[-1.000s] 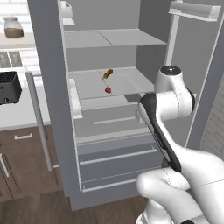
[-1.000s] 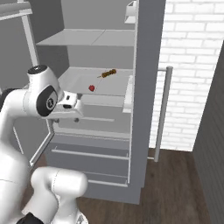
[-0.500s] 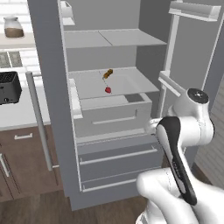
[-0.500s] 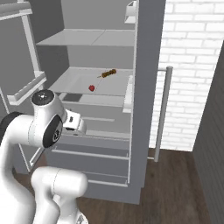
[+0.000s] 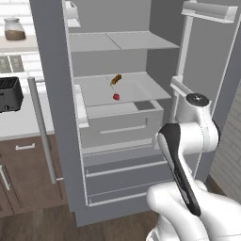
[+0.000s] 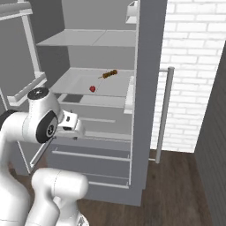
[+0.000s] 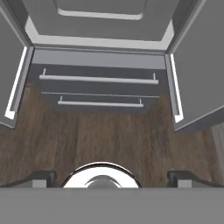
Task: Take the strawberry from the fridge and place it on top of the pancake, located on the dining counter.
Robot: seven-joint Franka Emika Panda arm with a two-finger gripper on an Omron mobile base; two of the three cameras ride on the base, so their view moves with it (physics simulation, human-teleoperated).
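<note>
The strawberry (image 5: 116,96) (image 6: 92,88) is a tiny red fruit lying on a pale middle shelf inside the open fridge (image 5: 52,70) (image 6: 148,66). My gripper (image 7: 111,177) is open with nothing between its fingers. It points down at the fridge's two lower drawers (image 7: 98,85) and the wooden floor. In the right base view my hand (image 6: 71,124) hangs in front of the drawers, below and to the left of the strawberry and well apart from it. The pancake and the dining counter are out of view.
A small brownish-orange food item (image 5: 116,79) (image 6: 109,73) lies just behind the strawberry. Both fridge doors stand open with bins (image 5: 209,10) and long bar handles (image 5: 42,127) (image 6: 163,114). A black toaster (image 5: 9,94) and a jar (image 5: 14,29) sit left; a brick wall (image 6: 194,66) stands right.
The arm has swung down and back from shelf height to drawer height, away from the strawberry. The jaws stayed open. The strawberry has not moved.
</note>
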